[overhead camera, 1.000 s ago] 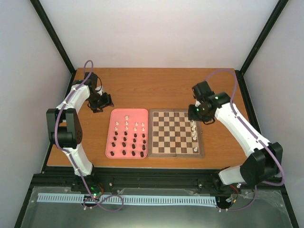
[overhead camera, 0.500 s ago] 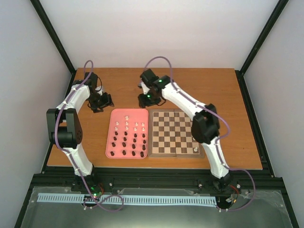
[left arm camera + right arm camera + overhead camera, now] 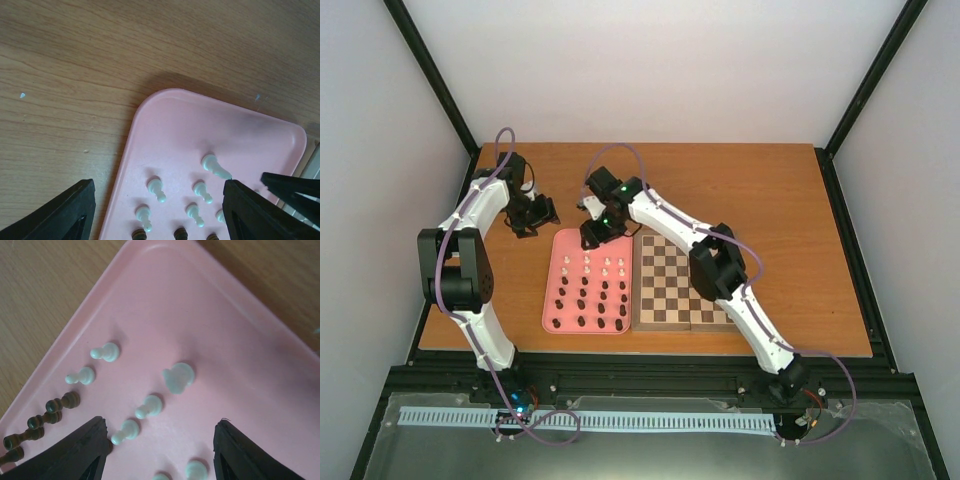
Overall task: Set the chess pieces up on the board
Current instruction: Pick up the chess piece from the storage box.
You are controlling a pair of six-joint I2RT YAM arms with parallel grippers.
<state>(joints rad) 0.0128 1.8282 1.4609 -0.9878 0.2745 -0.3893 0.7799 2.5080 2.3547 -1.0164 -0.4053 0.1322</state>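
While the right arm lies stretched across the board [image 3: 665, 288], I see the right gripper [image 3: 159, 425] hanging over the far end of the pink tray [image 3: 552, 292], its jaws wide apart with nothing held between them. From its wrist view I look down on the white pieces [image 3: 178, 377] standing on the pink floor. There is 1 broad-topped piece nearest the tray's corner, 2 small ones nearer the rim, 2 more close to one finger, and 2 cut off at the bottom edge. A line of dark pieces [image 3: 62, 402] runs along the rim at lower left.

The left gripper [image 3: 158, 185] sits over the tabletop [image 3: 750, 190] just beside the tray's far left corner, apart from the right gripper. Its jaws are also spread wide and empty — the wrist view shows bare wood and the rounded tray corner between the fingers. On the tray there I count 6 white pieces, and the tops of 3 dark ones at the bottom edge.

From above, the tray lies directly left of the board, their long edges touching or nearly so — I can't tell which. White pieces fill the tray's far rows and dark ones the near rows, all upright as far as I can make out. The arm covers the board's right side, so I can't tell whether any piece stands there.
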